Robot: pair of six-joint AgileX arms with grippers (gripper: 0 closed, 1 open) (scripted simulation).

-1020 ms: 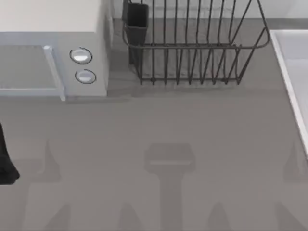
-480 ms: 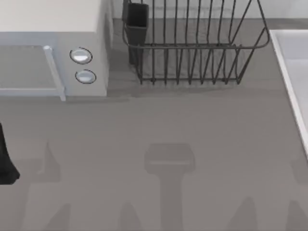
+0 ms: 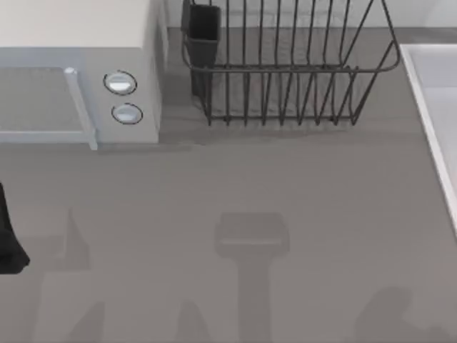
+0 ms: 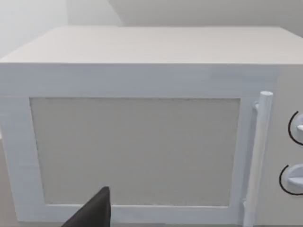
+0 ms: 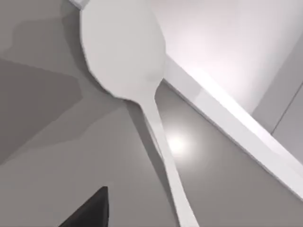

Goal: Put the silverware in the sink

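A pale white spoon (image 5: 123,52) lies close under my right wrist camera, bowl away from me, on the grey table. Its handle runs back toward my right gripper (image 5: 142,220), which is not shut on it; one dark finger (image 5: 90,210) shows. Just beyond the spoon's bowl lies the sink (image 5: 227,42) with its raised rim (image 5: 222,113). In the top view the sink (image 3: 437,86) sits at the right edge. My left gripper (image 3: 7,243) is parked at the table's left edge, facing the microwave.
A white microwave (image 3: 78,71) with two round knobs stands at the back left. A dark wire dish rack (image 3: 285,71) with a black cup (image 3: 203,28) stands at the back middle. Arm shadows fall on the grey table (image 3: 235,179).
The right arm's shadow at the table's lower right has shifted and gathered into one blob near the front edge. The left arm has not moved.
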